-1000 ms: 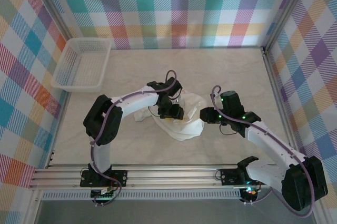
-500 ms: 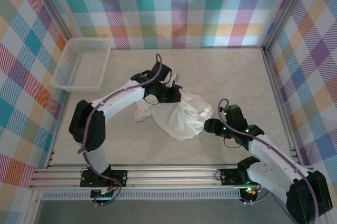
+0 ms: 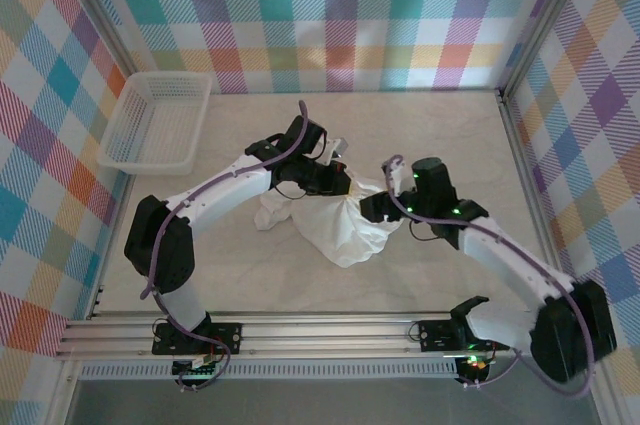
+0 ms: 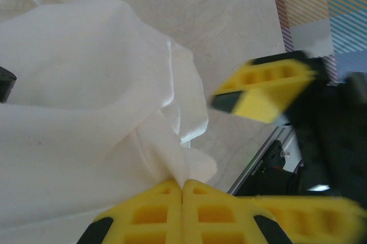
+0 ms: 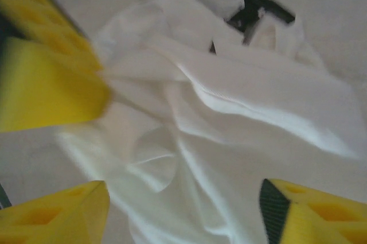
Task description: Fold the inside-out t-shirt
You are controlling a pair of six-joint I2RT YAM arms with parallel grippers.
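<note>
The inside-out t-shirt (image 3: 335,230) is a crumpled white heap at the table's middle. My left gripper (image 3: 347,185) is at the heap's back edge, and in the left wrist view its yellow fingers (image 4: 182,189) are shut on a pinched fold of the white fabric (image 4: 86,83). My right gripper (image 3: 373,208) is at the heap's right side. In the right wrist view it (image 5: 183,215) stands open over the cloth (image 5: 246,100), with nothing between its fingers. The two grippers are close together; the right one's finger (image 4: 264,89) appears blurred in the left wrist view.
A white lattice basket (image 3: 155,120) stands at the back left against the wall. Plaid walls close in the table on three sides. A metal rail (image 3: 320,330) runs along the near edge. Bare marble-look tabletop (image 3: 450,135) surrounds the shirt.
My left gripper has shut on the shirt's fabric and shifted toward the back. My right gripper opened, drew back toward the near right, then came in again to the shirt's right side.
</note>
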